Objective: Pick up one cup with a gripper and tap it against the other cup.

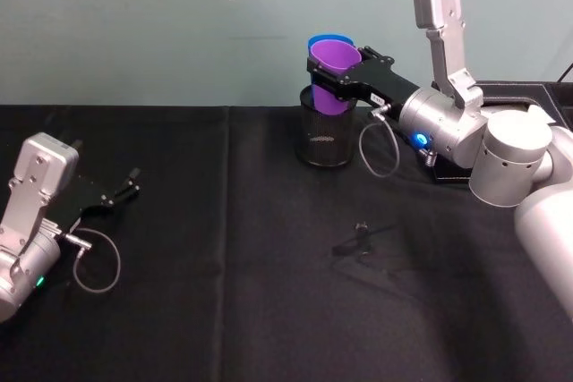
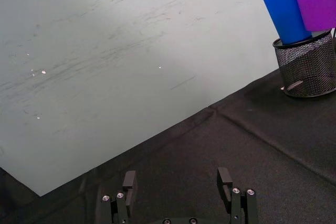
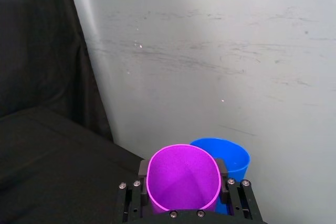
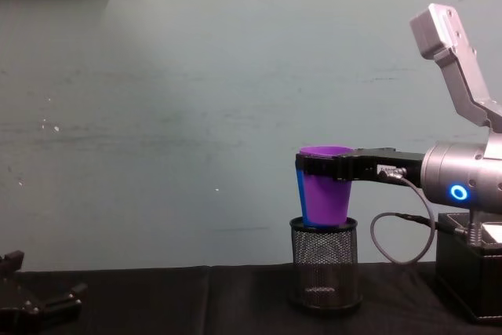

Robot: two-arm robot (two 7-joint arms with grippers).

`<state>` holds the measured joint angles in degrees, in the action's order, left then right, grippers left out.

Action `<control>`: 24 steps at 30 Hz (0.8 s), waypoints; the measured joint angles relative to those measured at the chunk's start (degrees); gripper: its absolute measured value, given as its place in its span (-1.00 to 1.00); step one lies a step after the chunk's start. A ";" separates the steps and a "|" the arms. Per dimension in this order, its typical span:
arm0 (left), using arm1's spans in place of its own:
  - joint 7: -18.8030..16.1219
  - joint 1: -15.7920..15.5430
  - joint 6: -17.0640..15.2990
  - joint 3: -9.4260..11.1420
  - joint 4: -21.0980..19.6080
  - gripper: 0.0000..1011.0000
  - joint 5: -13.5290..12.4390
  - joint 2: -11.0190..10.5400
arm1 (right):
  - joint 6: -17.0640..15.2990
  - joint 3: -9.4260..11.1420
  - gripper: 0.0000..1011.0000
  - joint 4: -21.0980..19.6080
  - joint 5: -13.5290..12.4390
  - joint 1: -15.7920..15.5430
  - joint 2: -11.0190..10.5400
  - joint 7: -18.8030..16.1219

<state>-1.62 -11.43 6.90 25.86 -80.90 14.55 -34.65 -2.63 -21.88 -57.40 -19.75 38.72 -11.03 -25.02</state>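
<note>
My right gripper (image 1: 338,65) is shut on the purple cup (image 1: 337,78) just under its rim and holds it upright over the black mesh pen holder (image 1: 324,136) at the table's back. The blue cup (image 1: 317,43) stands in that holder, leaning slightly, right behind the purple one; their sides look pressed together. From the side, the purple cup (image 4: 327,194) hides all but a sliver of the blue cup (image 4: 299,187), and its base is level with the holder's rim (image 4: 324,225). The right wrist view shows both rims, purple (image 3: 184,179) and blue (image 3: 229,156). My left gripper (image 1: 125,191) rests open on the cloth, far left.
A small black clip-like object (image 1: 358,241) lies on the black cloth in front of the holder. A black box (image 4: 471,272) stands at the right under my right arm. The wall rises close behind the holder.
</note>
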 joint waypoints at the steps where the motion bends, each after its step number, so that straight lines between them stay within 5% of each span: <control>1: 0.00 0.00 0.00 0.00 0.00 0.98 0.00 0.00 | 0.09 0.00 0.44 0.10 0.02 0.06 0.05 -0.09; 24: 0.00 0.00 0.00 0.00 0.00 0.98 0.00 0.00 | 0.06 -0.01 0.45 0.06 0.01 0.05 0.02 -0.10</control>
<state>-1.62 -11.43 6.90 25.86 -80.90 14.55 -34.65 -2.57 -21.89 -57.35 -19.74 38.77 -11.02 -25.12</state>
